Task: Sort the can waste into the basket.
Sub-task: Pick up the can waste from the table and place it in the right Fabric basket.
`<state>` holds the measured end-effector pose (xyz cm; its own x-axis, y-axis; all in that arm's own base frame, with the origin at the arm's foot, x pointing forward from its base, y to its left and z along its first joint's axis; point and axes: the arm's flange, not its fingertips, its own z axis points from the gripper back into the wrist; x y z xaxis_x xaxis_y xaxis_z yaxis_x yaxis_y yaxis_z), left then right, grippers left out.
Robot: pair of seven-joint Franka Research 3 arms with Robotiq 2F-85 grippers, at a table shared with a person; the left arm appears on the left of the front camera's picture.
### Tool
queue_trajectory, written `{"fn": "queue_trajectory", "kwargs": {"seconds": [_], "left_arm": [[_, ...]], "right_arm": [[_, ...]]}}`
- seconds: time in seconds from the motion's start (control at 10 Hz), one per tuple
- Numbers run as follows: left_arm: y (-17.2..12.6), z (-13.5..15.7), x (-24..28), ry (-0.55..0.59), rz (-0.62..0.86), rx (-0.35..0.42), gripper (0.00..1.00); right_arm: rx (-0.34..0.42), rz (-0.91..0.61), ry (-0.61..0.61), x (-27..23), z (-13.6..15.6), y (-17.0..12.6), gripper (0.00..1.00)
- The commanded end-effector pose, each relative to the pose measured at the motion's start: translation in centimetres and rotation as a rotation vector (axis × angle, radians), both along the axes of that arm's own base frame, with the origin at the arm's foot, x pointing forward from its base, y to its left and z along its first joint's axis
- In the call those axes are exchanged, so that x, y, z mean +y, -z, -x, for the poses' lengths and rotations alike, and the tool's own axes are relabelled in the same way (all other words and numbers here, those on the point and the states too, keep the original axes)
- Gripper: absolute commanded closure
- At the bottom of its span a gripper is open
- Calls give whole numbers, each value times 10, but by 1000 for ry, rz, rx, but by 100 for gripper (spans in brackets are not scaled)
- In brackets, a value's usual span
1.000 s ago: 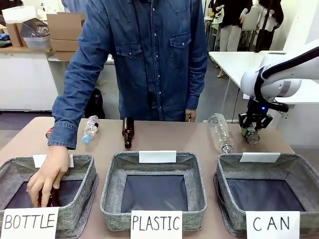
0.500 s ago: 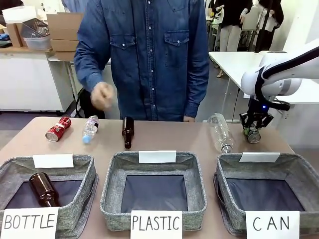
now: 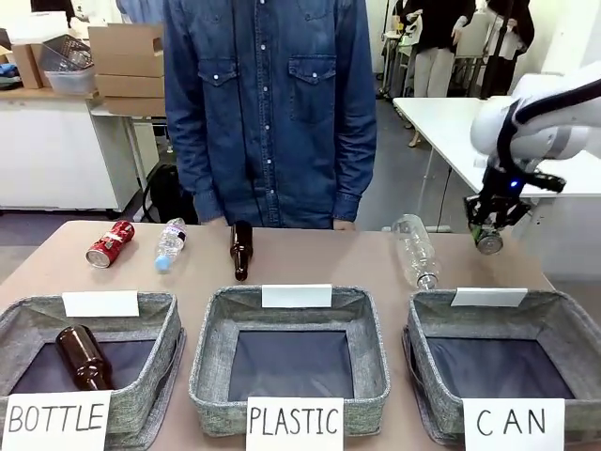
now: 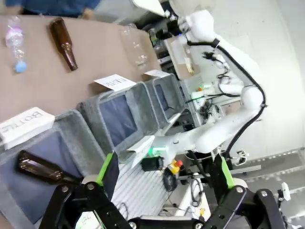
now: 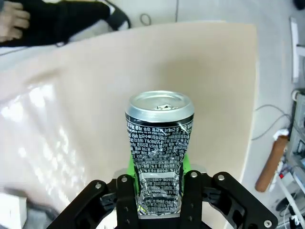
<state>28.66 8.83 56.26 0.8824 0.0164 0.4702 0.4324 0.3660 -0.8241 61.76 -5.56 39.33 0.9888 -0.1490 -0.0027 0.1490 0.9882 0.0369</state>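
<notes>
Upper right, the right tool (image 3: 489, 228) clamps a dented dark can (image 5: 159, 138) above the desk (image 3: 329, 263); the left tool (image 4: 167, 164) gapes wide.

Tan table (image 3: 329, 268); red can (image 3: 109, 243), three bottles (image 3: 170, 242) (image 3: 241, 249) (image 3: 415, 249), CAN basket (image 3: 420, 362), two more baskets (image 3: 165, 362) (image 3: 208, 368), seemingly fabric

Desk (image 3: 310, 268) near edge, left to right: BOTTLE basket (image 3: 174, 329) holding glass bottle (image 3: 83, 357), PLASTIC basket (image 3: 208, 348), CAN basket (image 3: 418, 348) | far edge, same order: lying can (image 3: 109, 243), water bottle (image 3: 169, 244), lying bottle (image 3: 241, 250), plastic bottle (image 3: 415, 249) | held can (image 3: 488, 244) over far-right corner
</notes>
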Motion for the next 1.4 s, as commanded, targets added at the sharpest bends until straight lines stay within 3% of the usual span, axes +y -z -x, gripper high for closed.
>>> {"fn": "queue_trajectory", "kwargs": {"seconds": [0.0,0.1,0.3,0.4,0.5,0.6,0.7,0.8,1.0,1.3], "left_arm": [[52,-22,-55,38,109,108,0],[84,-27,-82,55,163,162,0],[115,-23,-95,30,174,169,0],[123,-26,-89,-33,118,143,0],[99,-45,-85,59,162,203,0],[99,-45,-85,59,162,203,0],[99,-45,-85,59,162,203,0],[99,-45,-85,59,162,203,0],[99,-45,-85,59,162,203,0],[99,-45,-85,59,162,203,0]], "right_arm": [[58,-55,-37,-17,51,-63,68],[96,-75,-89,-21,80,-94,68],[123,-103,-360,-12,136,-125,68],[188,-134,-569,-1,163,-129,68],[218,-145,-880,14,192,-127,68],[246,-149,-1149,24,215,-122,68],[218,-178,-1409,27,236,-120,68],[176,-206,-1583,27,252,-119,68],[91,-238,-1786,26,268,-118,68],[80,-250,-1787,31,260,-117,68]]}}
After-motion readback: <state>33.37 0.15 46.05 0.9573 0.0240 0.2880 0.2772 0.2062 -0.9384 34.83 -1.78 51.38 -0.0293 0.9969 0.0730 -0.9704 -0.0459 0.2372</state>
